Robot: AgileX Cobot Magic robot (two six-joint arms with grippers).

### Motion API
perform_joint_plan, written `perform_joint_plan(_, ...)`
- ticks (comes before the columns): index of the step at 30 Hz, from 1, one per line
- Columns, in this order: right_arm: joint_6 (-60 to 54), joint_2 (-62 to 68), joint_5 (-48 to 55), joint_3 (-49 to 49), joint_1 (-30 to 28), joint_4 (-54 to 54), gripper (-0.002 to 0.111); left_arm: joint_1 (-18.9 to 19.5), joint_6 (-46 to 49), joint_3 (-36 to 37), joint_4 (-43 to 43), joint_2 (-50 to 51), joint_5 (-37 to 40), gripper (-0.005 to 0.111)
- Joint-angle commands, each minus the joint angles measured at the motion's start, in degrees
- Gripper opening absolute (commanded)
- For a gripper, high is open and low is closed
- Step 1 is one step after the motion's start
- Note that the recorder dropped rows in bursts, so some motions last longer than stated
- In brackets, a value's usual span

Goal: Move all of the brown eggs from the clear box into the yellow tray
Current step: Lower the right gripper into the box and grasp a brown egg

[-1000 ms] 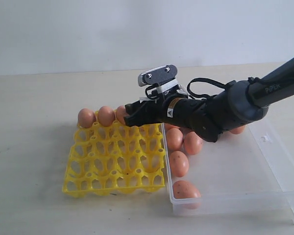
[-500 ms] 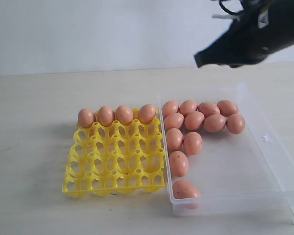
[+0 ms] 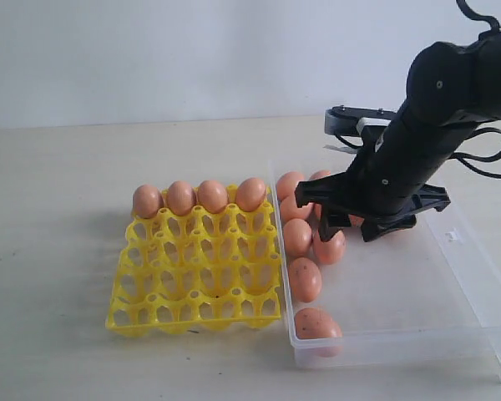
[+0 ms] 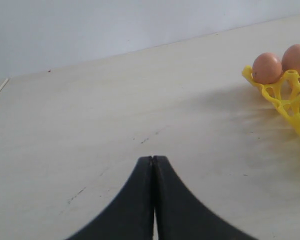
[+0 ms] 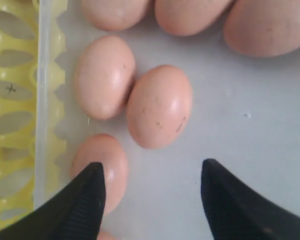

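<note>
Yellow plastic shows on the left of the exterior view: that is your yellow tray (image 3: 192,276), lying flat on the pale table (image 3: 58,251). Four brown eggs (image 3: 211,195) sit side by side in its far row. All the other cups have no egg in them.

Your clear box (image 3: 476,292) lies just beside the tray, on its right. More of the eggs lie in the part of the box next to the tray. One speckled egg (image 3: 316,324) lies by itself in the near corner. The black arm hides some of the eggs at the far end, so you cannot count them all.

Your right claw (image 3: 352,224) hangs over the eggs in the box and points down. From its own wrist view, the right claw (image 5: 151,170) is about half open and has hold of nothing. One egg (image 5: 159,106) lies just ahead of the gap between its two black fingers (image 5: 85,200). Another egg shows beside one finger, but you cannot tell if they touch.

Your left claw (image 4: 153,160) is closed tight, tip against tip, with nothing in it. It hangs over bare table, well apart from a corner of the tray with two eggs in it.
</note>
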Motion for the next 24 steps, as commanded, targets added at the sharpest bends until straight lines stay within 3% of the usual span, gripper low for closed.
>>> perform_joint_plan(1, 1.13, 2.06, -5.53, -0.56, 0.05, -0.29, 0.056, 0.13, -0.3, -0.23, -0.44, -0.35, -0.51, 0.0)
perform_joint_plan(11, 2.26, 6.0, -13.64, -0.56, -0.06, -2.0, 0.056, 0.13, -0.3, -0.23, -0.44, -0.35, -0.51, 0.0)
perform_joint_plan(24, 2.02, 12.17, -12.61, -2.29, -0.06, -3.94, 0.056, 0.13, -0.3, -0.23, -0.44, -0.35, -0.51, 0.0)
